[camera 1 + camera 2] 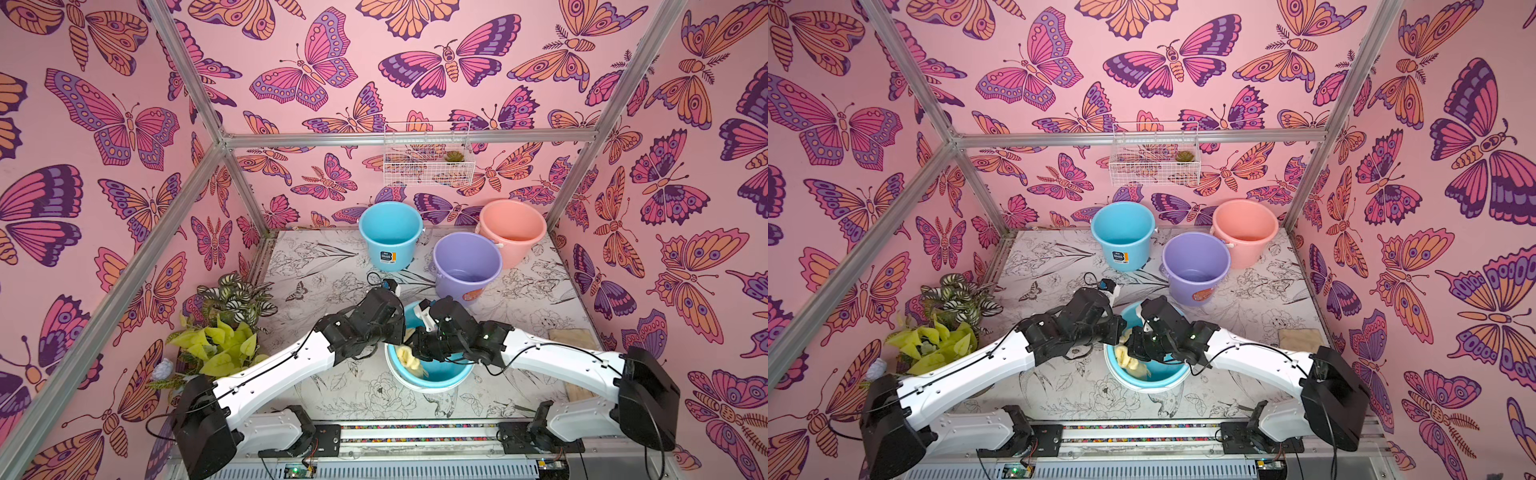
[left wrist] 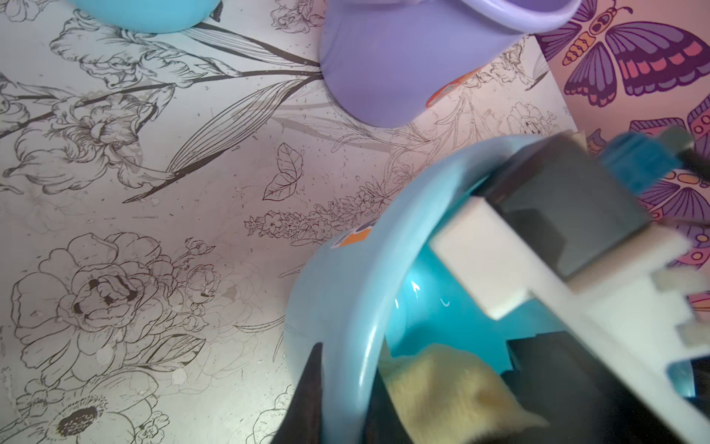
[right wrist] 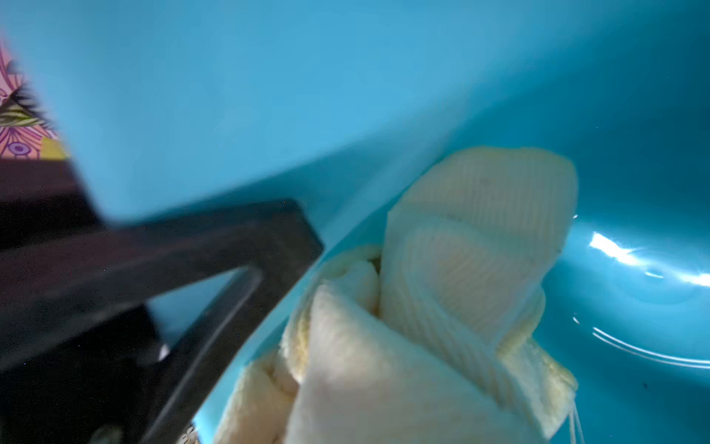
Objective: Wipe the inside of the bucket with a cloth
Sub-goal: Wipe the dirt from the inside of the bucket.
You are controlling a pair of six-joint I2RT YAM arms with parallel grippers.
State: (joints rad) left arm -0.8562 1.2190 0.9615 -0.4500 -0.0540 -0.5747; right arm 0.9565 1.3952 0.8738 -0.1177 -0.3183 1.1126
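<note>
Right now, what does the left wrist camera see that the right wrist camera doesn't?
Only the left wrist view shows the purple bucket and the flowery table. Only the right wrist view shows ribbed folds and loose threads up close. Both show the yellow cloth inside the tilted blue bucket.

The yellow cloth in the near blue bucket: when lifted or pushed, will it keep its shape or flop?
Probably floppy: the cloth lies bunched in soft folds. Likely light, as its ribbed towelling looks thin. Pushed, it would probably crumple against the glossy blue bucket wall.
</note>
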